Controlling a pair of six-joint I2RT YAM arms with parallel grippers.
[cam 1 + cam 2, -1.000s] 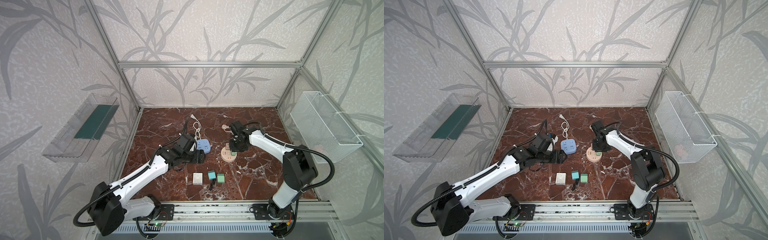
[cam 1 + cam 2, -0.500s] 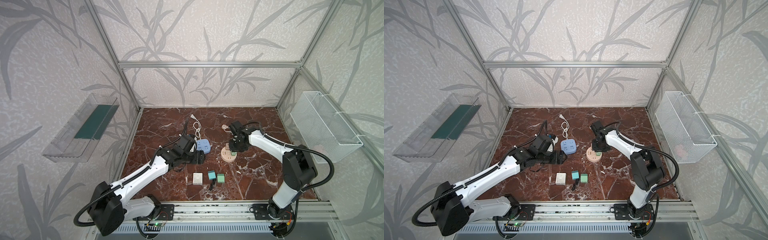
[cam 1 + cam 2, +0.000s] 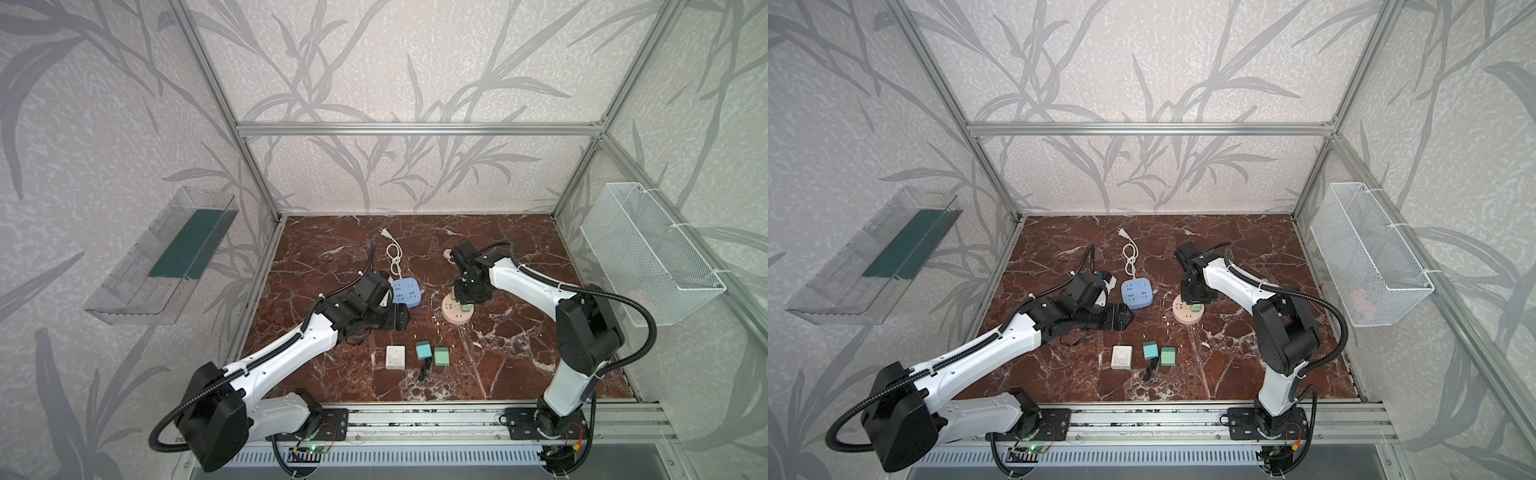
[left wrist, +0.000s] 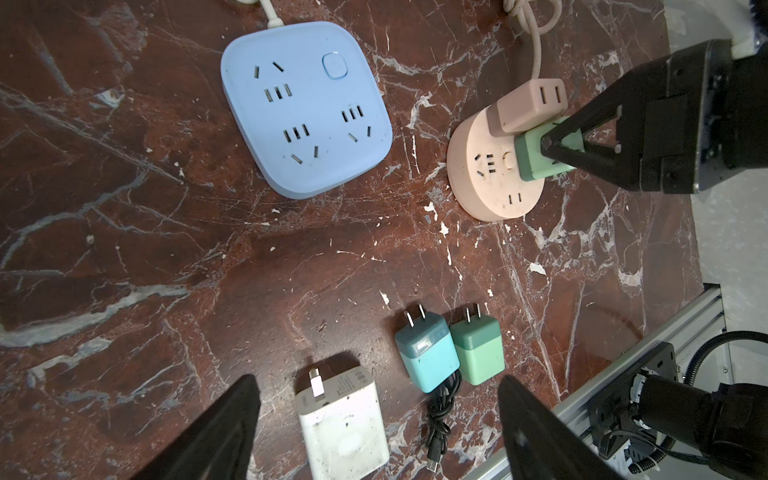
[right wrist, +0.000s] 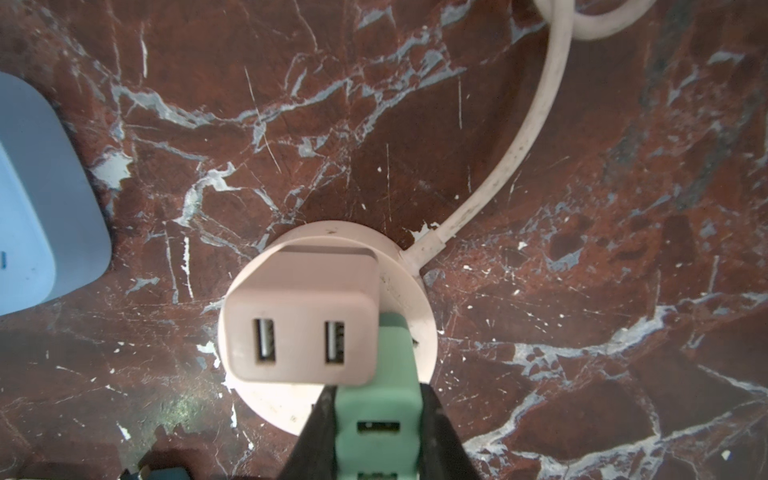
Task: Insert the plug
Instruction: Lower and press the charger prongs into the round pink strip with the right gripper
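Right wrist view: right pincer (image 5: 376, 411) is shut tight on green plug (image 5: 397, 353), held upright on pink round socket (image 5: 415, 291), long axis pointing straight down; left wrist view: left pincer (image 4: 377, 386) wide open, empty.

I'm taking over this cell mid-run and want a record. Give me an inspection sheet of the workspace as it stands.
Surface: red-brown marble table, with white chips and scratches.
Job's things: green plug stands on the round pink socket, beside a pink USB adapter; whether it is fully seated cannot be told.
Clutter: blue power strip; white charger, teal charger and green charger lying loose near the front.
Pincers: right pincer shut on the green plug; left pincer open, holding nothing, between the power strip and the loose chargers.
Cables: white cord knotted behind the power strip; pink cord leaving the socket; black cable bundled by the teal charger.
Surroundings: clear tray on one wall, wire basket on the opposite wall.
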